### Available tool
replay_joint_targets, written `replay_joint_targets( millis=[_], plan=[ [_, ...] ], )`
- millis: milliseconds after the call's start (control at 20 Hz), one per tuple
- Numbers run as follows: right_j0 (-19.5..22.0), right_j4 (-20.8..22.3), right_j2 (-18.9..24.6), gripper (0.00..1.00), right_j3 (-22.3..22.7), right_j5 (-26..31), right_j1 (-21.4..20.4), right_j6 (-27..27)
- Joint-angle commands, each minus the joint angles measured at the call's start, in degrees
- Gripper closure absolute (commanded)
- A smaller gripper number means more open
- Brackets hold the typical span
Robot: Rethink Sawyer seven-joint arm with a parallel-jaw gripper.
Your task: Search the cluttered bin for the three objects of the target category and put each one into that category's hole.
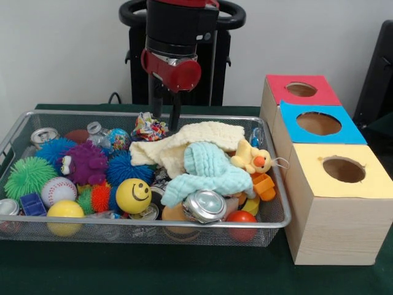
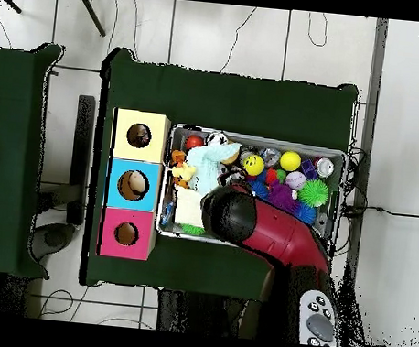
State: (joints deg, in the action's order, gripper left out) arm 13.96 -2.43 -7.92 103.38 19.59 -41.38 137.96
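Note:
The wire-mesh bin sits on the green table and is full of toys; it also shows in the overhead view. One printed fabric piece lies at the bin's far side, next to the cream cloth. No other printed pieces show. My gripper hangs over the far rim, open, its fingers just behind and right of that piece. I cannot tell whether they touch it. The hole in the yellow-topped box is at the right and also shows overhead. In the overhead view the arm hides the gripper.
A mint cloth lies on the cream one. A purple monster, yellow smiley ball, toy duck, silver can and spiky balls fill the bin. The blue-topped box and red-topped box stand behind the yellow one.

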Motion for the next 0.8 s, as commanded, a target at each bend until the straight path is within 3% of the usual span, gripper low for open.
replay_joint_targets(
  millis=[50, 800],
  plan=[
    [2.7, 4.0, 4.7, 0.00, 5.6, -4.1, 1.0, 0.3],
    [4.7, 8.5, 4.0, 0.00, 9.5, -7.7, 3.2, 1.6]
  ],
)
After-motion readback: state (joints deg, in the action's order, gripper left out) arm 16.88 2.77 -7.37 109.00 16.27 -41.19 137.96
